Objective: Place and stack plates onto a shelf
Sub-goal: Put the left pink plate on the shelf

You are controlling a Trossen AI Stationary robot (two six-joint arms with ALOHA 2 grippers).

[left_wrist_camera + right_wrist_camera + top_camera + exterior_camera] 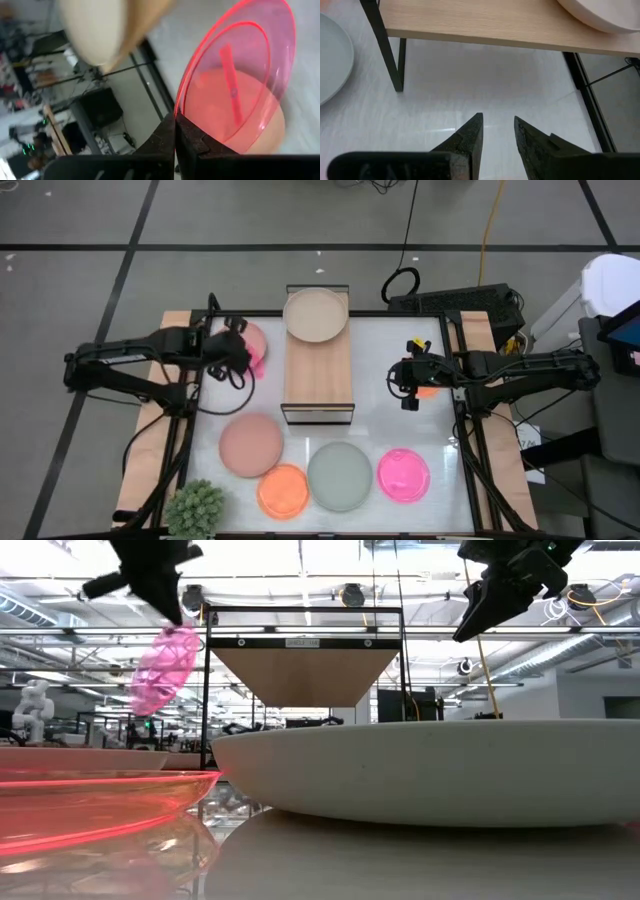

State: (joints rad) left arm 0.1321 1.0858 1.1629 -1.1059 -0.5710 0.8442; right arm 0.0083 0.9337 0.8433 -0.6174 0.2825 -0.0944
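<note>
Shelf [318,375] at frame centre carried one beige plate [316,314] on its upper end; rest bare. Left pincer [243,358], left of shelf, clamped on hot pink plate [254,346], lifted and tilted. Right pincer [410,387], right of shelf, fingers apart, empty. Four plates waited on table [400,340], lower frame. Task barely begun.

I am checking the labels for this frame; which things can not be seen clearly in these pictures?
- Dusty pink plate by the wooden shelf: high view, mostly covered by the left gripper and its translucent hot pink plate.
- Small orange object: high view, mostly hidden under the right gripper.
- Beige plate: left wrist view, blurred and cut by the edge.
</note>
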